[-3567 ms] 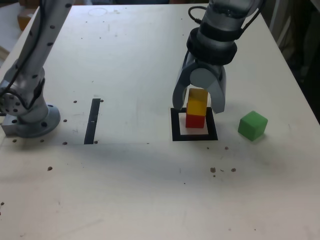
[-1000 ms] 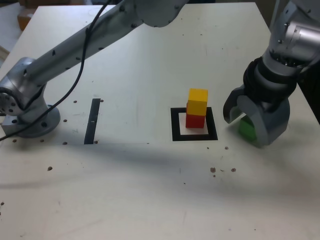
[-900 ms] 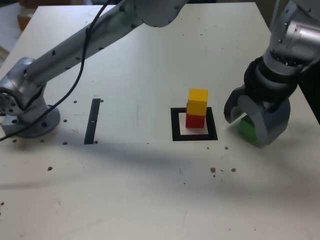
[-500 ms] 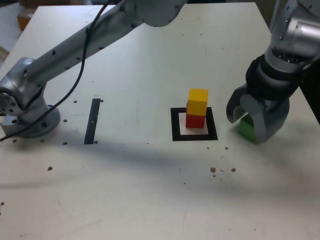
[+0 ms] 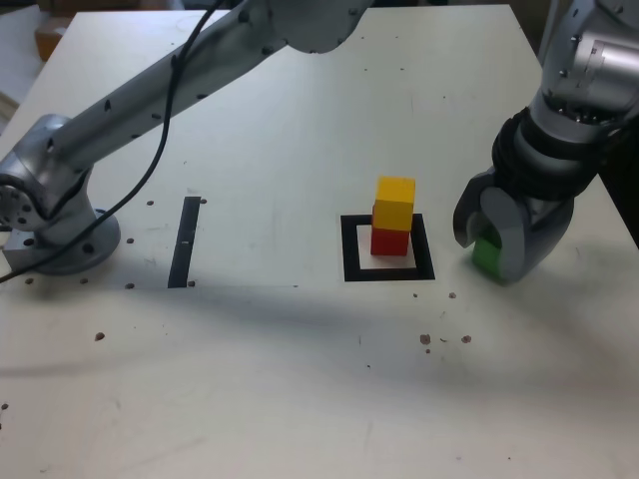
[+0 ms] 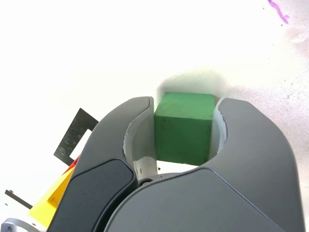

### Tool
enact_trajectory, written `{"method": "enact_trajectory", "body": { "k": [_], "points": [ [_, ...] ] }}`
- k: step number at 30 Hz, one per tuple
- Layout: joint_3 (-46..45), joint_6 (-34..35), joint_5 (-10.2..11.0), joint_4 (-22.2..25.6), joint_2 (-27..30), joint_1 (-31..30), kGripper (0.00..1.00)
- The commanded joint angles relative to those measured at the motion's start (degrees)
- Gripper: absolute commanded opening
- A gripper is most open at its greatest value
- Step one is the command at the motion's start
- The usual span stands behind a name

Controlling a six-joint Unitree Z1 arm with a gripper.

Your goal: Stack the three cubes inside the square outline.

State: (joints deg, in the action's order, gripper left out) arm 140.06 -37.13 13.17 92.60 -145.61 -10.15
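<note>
A yellow cube (image 5: pixel 394 203) sits on a red cube (image 5: pixel 389 241) inside the black square outline (image 5: pixel 388 272) near the table's middle. The green cube (image 5: pixel 486 256) rests on the table at the exterior view's right of the outline, mostly covered by my gripper (image 5: pixel 494 244). In the wrist view the green cube (image 6: pixel 184 127) fills the gap between both fingers, which press its sides; the gripper (image 6: pixel 183 108) is shut on it. The wrist view also catches the yellow cube (image 6: pixel 49 199), a sliver of the red cube (image 6: pixel 73 165) and a corner of the outline (image 6: pixel 72 137).
A narrow black strip (image 5: pixel 185 241) lies on the table at the exterior view's left. The arm's round base (image 5: pixel 55 235) stands at the far left edge, with the arm arching over the back of the table. Small dark specks dot the surface.
The jaws have closed in on the green cube over the last second. The gripper has moved from above the stack to the green cube, and the yellow-on-red stack has not moved.
</note>
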Motion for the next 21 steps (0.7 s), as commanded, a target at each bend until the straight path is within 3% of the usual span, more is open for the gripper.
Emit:
{"method": "enact_trajectory", "body": {
  "k": [1, 10, 21],
  "points": [
    [0.91, 0.43, -0.47, 1.03, 1.26, 0.13, 0.12],
    [-1.03, 2.98, -1.30, 1.18, 7.26, 0.13, 0.12],
    [-13.51, 9.52, 0.21, 1.29, 23.09, 1.05, 0.09]
  ]
}}
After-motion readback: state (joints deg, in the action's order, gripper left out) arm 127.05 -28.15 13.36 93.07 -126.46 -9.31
